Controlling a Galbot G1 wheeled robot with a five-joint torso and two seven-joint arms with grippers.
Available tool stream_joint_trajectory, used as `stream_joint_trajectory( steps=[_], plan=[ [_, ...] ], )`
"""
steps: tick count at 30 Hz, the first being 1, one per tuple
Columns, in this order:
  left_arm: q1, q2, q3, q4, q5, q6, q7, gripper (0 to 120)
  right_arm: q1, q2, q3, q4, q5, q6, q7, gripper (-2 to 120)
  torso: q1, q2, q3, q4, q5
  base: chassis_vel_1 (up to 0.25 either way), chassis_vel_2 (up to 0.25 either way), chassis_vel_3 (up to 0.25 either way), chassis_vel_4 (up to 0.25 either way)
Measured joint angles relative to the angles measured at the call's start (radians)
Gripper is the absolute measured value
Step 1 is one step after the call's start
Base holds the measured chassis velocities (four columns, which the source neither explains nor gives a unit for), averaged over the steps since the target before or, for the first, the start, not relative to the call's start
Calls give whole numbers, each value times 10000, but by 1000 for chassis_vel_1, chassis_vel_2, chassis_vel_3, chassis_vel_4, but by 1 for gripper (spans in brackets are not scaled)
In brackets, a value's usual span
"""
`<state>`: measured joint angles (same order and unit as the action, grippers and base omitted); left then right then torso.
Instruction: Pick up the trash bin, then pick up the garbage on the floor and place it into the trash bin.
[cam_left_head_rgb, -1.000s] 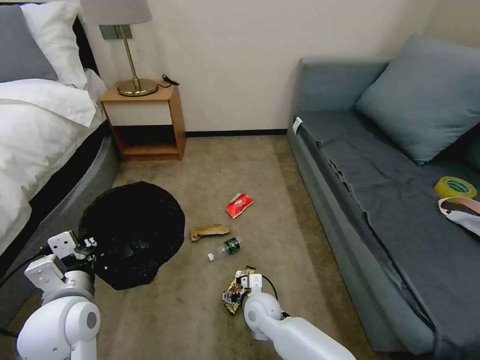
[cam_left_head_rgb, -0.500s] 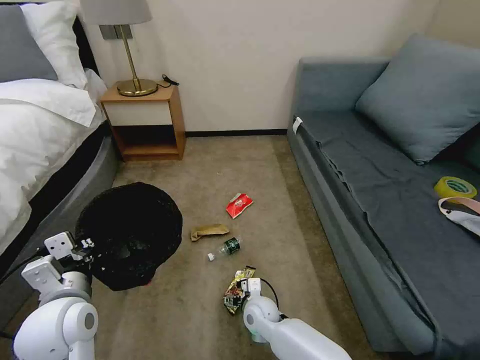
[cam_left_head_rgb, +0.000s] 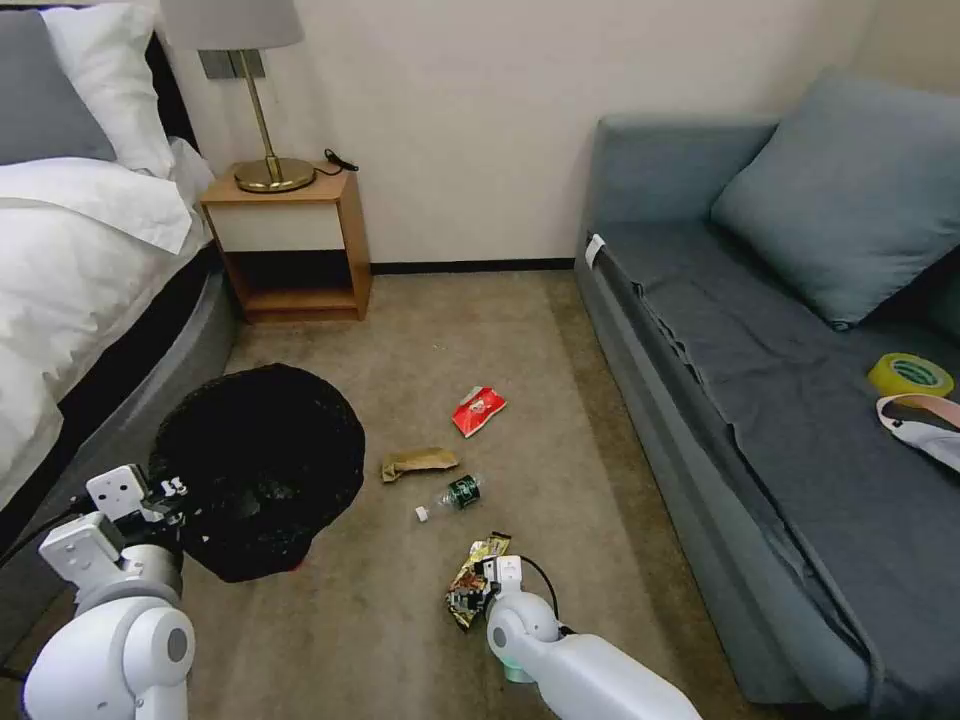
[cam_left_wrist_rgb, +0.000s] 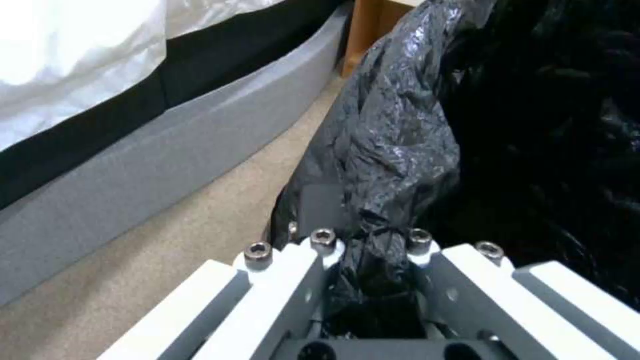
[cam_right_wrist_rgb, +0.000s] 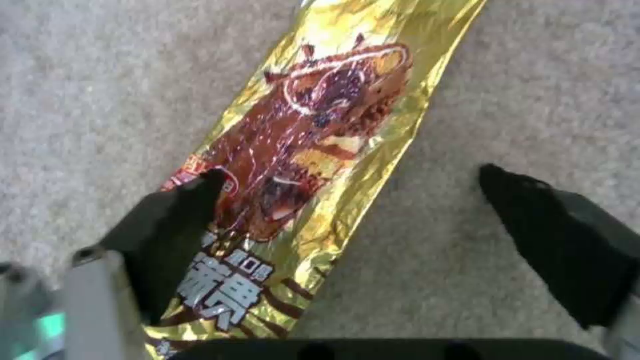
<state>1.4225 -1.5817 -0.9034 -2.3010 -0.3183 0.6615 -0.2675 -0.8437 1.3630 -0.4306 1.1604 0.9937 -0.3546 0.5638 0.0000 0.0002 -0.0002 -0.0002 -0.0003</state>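
Note:
The trash bin (cam_left_head_rgb: 262, 465), lined with a crinkly black bag, stands tilted at the lower left of the floor. My left gripper (cam_left_head_rgb: 172, 492) is shut on its near rim, and the left wrist view shows the bag (cam_left_wrist_rgb: 400, 140) pinched between the fingers of the left gripper (cam_left_wrist_rgb: 370, 242). The garbage lies on the carpet: a red snack packet (cam_left_head_rgb: 478, 410), a brown paper bag (cam_left_head_rgb: 420, 463), a small bottle (cam_left_head_rgb: 455, 495) and a gold-and-dark wrapper (cam_left_head_rgb: 466, 585). My right gripper (cam_right_wrist_rgb: 350, 177) hangs open just over the wrapper (cam_right_wrist_rgb: 313, 125), one finger above it and the other over bare carpet.
A bed (cam_left_head_rgb: 70, 280) runs along the left, close to the bin. A wooden nightstand (cam_left_head_rgb: 290, 245) with a lamp stands against the far wall. A grey sofa (cam_left_head_rgb: 780, 400) on the right carries a yellow tape roll (cam_left_head_rgb: 910, 374). Open carpet lies between them.
The bin and my left gripper have shifted slightly left and toward me. The right arm has sunk a little closer to the wrapper.

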Motion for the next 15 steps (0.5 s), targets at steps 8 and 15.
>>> stream_joint_trajectory(
  steps=[8, 15],
  plan=[
    [-23, -2, 14, 10, 15, 5, 3, 3, -21, -7, 61, -41, -41, 73, -83, 79, 0, 2, -1, -4, -3, 0, 0, 0, 0],
    [-49, -13, 33, 41, 53, 8, 9, 3, -75, -25, 61, -36, -55, 99, -155, 65, -1, 2, -1, -6, -4, 0, 0, 0, 0]
  ],
)
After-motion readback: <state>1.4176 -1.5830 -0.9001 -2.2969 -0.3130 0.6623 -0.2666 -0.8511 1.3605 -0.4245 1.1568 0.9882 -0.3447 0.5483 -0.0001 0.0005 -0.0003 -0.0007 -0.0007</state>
